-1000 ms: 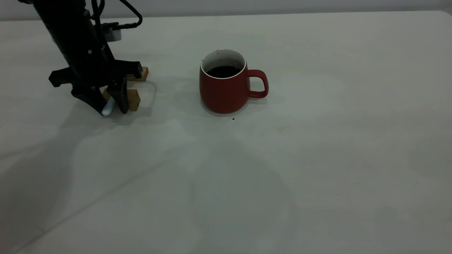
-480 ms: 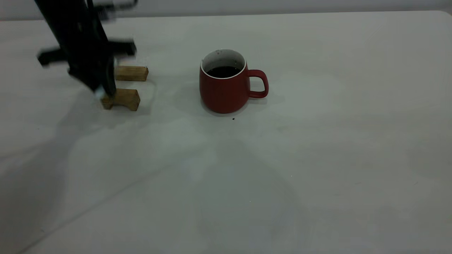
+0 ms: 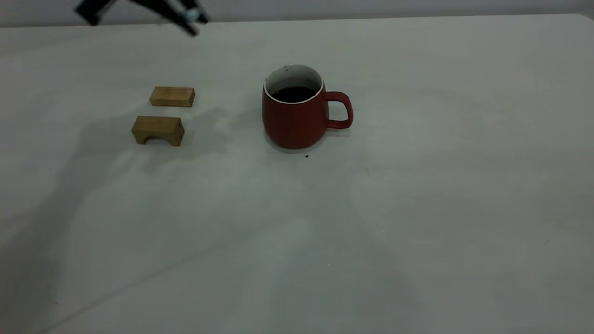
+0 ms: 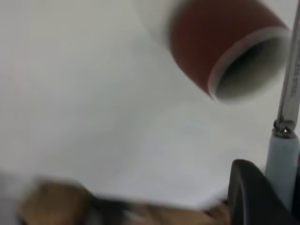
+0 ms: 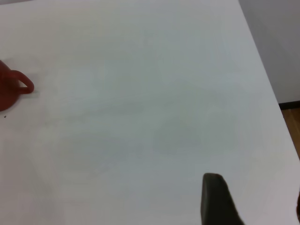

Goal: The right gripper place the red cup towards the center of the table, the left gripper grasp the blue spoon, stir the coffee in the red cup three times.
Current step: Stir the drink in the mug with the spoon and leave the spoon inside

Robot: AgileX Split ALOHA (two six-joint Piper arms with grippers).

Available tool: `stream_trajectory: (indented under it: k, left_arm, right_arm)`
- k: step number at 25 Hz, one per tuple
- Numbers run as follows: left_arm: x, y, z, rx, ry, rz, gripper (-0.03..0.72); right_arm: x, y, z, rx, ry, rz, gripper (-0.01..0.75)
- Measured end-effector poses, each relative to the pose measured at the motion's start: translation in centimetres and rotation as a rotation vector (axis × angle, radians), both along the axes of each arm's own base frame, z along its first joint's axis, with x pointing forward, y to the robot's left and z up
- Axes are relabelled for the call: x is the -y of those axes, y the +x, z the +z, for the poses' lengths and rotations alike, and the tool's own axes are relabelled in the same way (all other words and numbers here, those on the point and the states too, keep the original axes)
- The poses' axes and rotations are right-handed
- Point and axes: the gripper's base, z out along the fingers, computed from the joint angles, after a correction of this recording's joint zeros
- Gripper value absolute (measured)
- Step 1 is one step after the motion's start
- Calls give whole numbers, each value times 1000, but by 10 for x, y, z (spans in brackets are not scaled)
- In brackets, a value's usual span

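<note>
table: big, flat | red cup: middle, nearer far edge, heavy, full, spills | left gripper: above far left edge, clamps blue spoon, light, slippery, hold handle | right gripper: right edge, spread apart, empty

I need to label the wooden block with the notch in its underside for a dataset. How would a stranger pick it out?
On the table, start at the red cup and look to the side away from its handle. Two tan wooden blocks lie there, apart from each other. Take the arched block, nearer the camera; the plain block behind it has no notch.
</note>
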Motion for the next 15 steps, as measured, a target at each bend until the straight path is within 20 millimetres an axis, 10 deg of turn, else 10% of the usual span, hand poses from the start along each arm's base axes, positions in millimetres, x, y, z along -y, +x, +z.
stream_trajectory:
  k: [15]
  left_arm:
    - [43, 10, 25, -514, -517, 559, 140]
  right_arm:
    - [0, 0, 0, 0, 0, 0, 442]
